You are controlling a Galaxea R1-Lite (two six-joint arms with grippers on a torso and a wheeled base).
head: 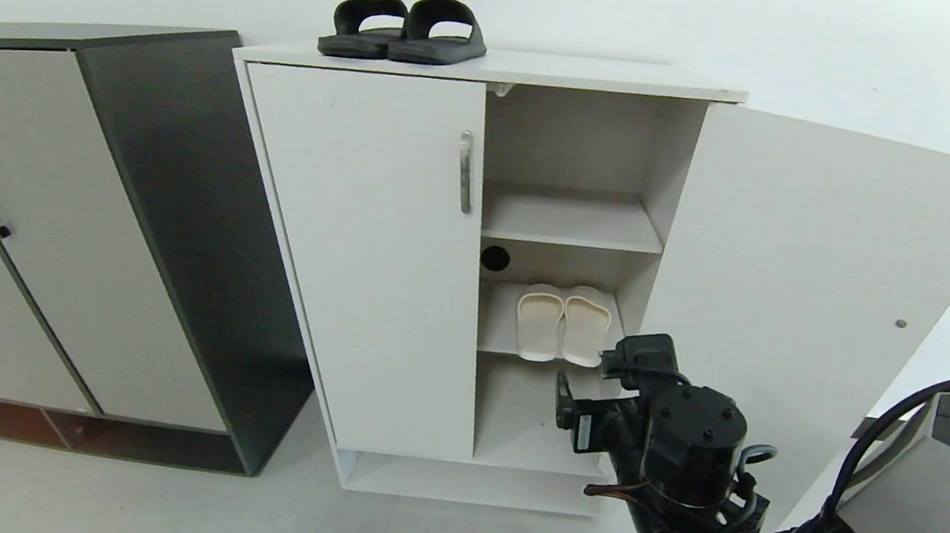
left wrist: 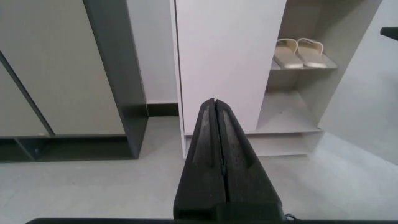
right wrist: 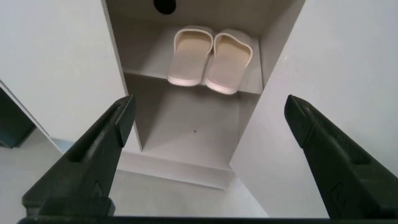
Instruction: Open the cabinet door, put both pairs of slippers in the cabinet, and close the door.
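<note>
Two pairs of slippers can be seen. The cream slippers [head: 563, 324] [left wrist: 305, 53] [right wrist: 211, 55] lie side by side inside the white cabinet [head: 496, 66] [left wrist: 180, 74], on the middle shelf [head: 498, 340] of its open right half, with their toes pointing in toward the back wall. The black slippers [head: 404, 30] sit side by side on top of the cabinet, above the left door [head: 361, 255] [left wrist: 227, 56], close to the front edge. The left door is shut and has a long metal handle [head: 465, 172] standing up along its inner edge. The right door [head: 801, 274] [right wrist: 336, 68] is swung wide open. Above the cream slippers is another shelf [head: 568, 219], and there is a round hole [head: 494, 258] [right wrist: 165, 5] in the back wall between the two shelves. The right gripper [head: 596, 376] [right wrist: 210, 106] hangs in front of the open half, a bit lower than the cream slippers and not touching them. Its fingers are spread wide and hold nothing. The left gripper [left wrist: 215, 109] is well back from the cabinet, over the grey floor [head: 150, 506] [left wrist: 93, 186], and points at the shut left door. Its fingers are pressed tight together with nothing between them. A dark grey cabinet [head: 92, 217] [left wrist: 62, 68] with pale doors stands just beside the white one, on its left.
</note>
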